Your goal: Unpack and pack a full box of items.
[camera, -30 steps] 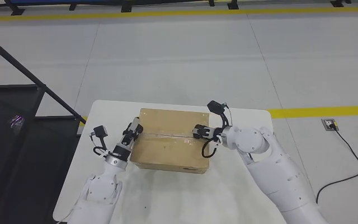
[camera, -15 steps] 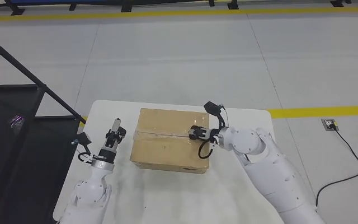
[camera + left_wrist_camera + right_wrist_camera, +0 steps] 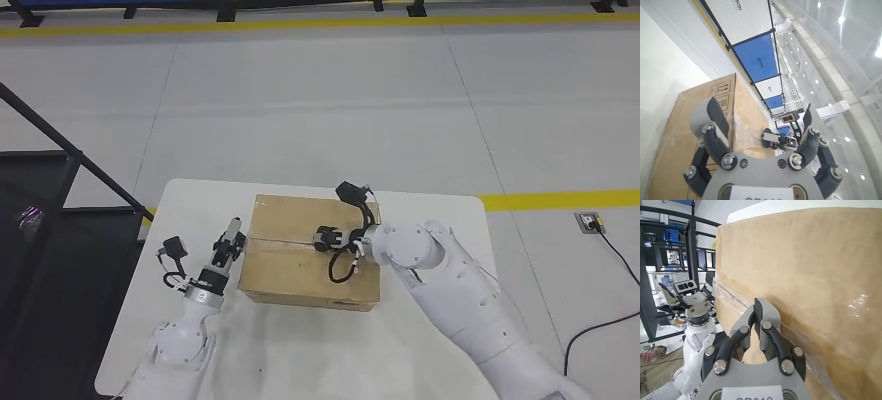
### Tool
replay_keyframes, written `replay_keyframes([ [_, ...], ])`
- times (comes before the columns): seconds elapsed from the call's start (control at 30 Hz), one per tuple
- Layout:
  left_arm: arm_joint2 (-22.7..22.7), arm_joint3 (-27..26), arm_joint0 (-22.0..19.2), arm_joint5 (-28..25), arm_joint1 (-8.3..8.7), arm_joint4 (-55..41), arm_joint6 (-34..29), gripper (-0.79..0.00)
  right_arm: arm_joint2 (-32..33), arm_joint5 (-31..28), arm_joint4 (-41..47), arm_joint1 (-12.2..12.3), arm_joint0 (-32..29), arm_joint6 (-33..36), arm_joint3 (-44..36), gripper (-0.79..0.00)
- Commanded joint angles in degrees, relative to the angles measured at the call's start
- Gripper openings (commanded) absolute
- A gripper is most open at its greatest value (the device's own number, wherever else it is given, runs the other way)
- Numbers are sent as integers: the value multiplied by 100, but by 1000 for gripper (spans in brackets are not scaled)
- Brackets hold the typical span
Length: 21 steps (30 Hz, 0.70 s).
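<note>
Right gripper [image 3: 755, 306]: jaws together, tips on the box [image 3: 300, 275] tape [image 3: 725, 291].
Left gripper [image 3: 761, 113]: jaws apart, at the box's end.
Risk: tips skid along slick tape; box slides.

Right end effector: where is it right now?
Top view: the right end effector is over the cardboard box, at its taped seam near the middle, shut. The left end effector is at the box's left edge, open.

On the counter [image 3: 195, 205], the cardboard box [image 3: 300, 275] sits beneath the right gripper [image 3: 320, 238], with the left gripper [image 3: 235, 232] at its side edge.
</note>
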Motion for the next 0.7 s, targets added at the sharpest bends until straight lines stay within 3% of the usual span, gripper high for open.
replay_keyframes([
  [0.0,25,-26,17,-16,-4,-6,-20,0,-92,-14,45,-57,68,-67,101,-785],
  [0.33,92,-116,88,-58,-17,3,-59,0,-699,-266,374,-456,450,-227,744,-785],
  [0.67,44,-170,146,-124,-14,-63,-97,0,-1110,-876,880,-923,782,-515,1467,-785],
])
